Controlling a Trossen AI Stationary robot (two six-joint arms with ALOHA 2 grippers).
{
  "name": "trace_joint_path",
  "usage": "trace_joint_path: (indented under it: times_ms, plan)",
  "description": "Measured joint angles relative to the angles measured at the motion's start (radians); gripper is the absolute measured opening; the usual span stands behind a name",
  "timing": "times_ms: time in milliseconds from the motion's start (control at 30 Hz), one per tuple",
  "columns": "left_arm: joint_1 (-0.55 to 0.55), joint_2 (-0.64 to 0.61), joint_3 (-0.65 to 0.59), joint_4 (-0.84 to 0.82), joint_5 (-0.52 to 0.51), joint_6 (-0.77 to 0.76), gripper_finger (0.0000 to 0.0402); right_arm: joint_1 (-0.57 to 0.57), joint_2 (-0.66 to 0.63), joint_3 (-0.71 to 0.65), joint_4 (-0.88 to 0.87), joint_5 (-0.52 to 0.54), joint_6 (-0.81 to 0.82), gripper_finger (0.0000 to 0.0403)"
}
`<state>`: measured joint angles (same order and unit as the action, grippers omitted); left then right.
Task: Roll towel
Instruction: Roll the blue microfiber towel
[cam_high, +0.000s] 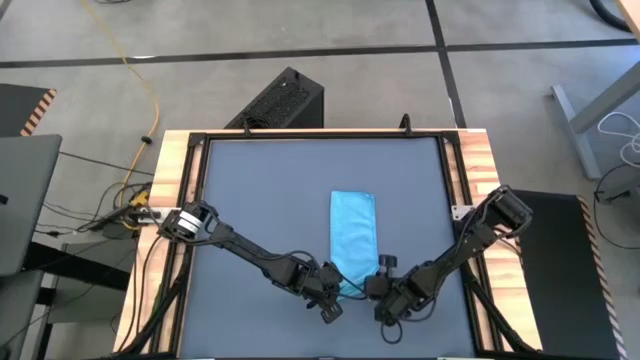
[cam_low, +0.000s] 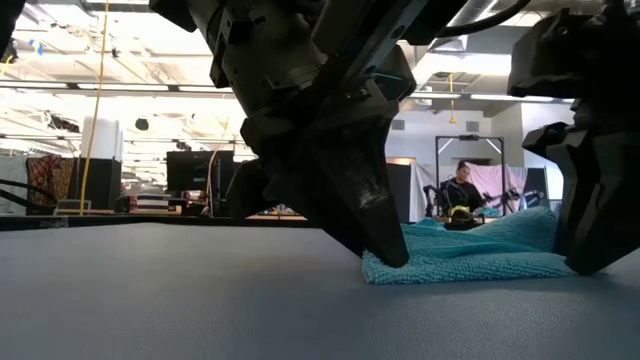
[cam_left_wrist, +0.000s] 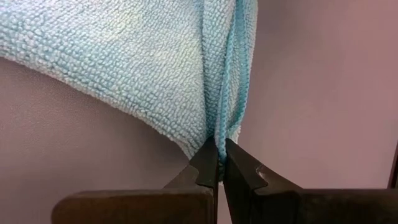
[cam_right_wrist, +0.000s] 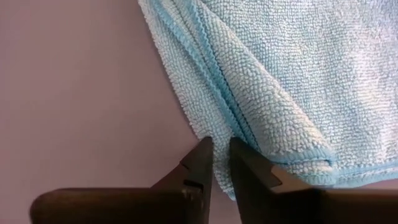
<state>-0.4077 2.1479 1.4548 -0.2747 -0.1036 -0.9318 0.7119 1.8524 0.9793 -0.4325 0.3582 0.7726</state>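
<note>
Two grippers are down at the near end of the towel (cam_high: 355, 232), a sky-blue cloth folded into a narrow strip that lies lengthwise near the middle of the dark grey worktop (cam_high: 250, 190). From the left wrist view the left gripper (cam_left_wrist: 217, 155) has its fingers pressed together on the towel's corner, with a thin fold of cloth caught between the tips. The right gripper (cam_right_wrist: 219, 155) sits at the other near corner; its fingers stand only a narrow gap apart, and I cannot tell whether any cloth is between them or whether the hemmed edge merely lies just beside one tip. In the low view both sets of dark fingers reach the worktop at the towel's near edge (cam_low: 470, 262).

My reading is that the roll is only at its start: no turn of cloth shows yet. To do this step well, the right side needs as sure a pinch as the left before anything lifts, taking all the layers at the hem rather than the top one. Then both corners should rise a little and turn over together, level with each other, so the first curl is tight and straight across the strip.

No containers are in sight on the worktop
</note>
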Motion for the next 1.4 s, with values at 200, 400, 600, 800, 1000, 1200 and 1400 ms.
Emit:
trace_joint_path:
  times_ms: [200, 400, 600, 800, 1000, 1200, 1400]
  plan:
    - [-0.013, 0.000, 0.000, -0.004, -0.003, 0.024, 0.0000, -0.010, -0.002, 0.001, 0.002, -0.057, 0.079, 0.0038]
    - [-0.022, 0.000, 0.000, -0.006, 0.032, 0.059, 0.0000, -0.003, -0.003, 0.001, 0.075, -0.181, 0.179, 0.0009]
    - [-0.023, 0.000, 0.000, -0.006, 0.066, 0.120, 0.0000, 0.000, 0.000, 0.008, 0.162, -0.317, 0.284, 0.0011]
    - [-0.022, 0.000, 0.000, -0.007, 0.097, 0.166, 0.0000, -0.001, 0.001, 0.038, 0.151, -0.351, 0.312, 0.0011]
    - [-0.022, 0.000, 0.001, -0.037, 0.099, 0.169, 0.0000, -0.001, 0.001, 0.050, 0.138, -0.346, 0.328, 0.0011]
    - [-0.026, 0.000, -0.001, -0.010, 0.103, 0.261, 0.0006, -0.001, 0.001, 0.051, 0.097, -0.318, 0.313, 0.0011]
    - [-0.023, 0.000, -0.001, 0.004, 0.121, 0.281, 0.0054, -0.006, 0.001, 0.051, 0.095, -0.314, 0.293, 0.0012]
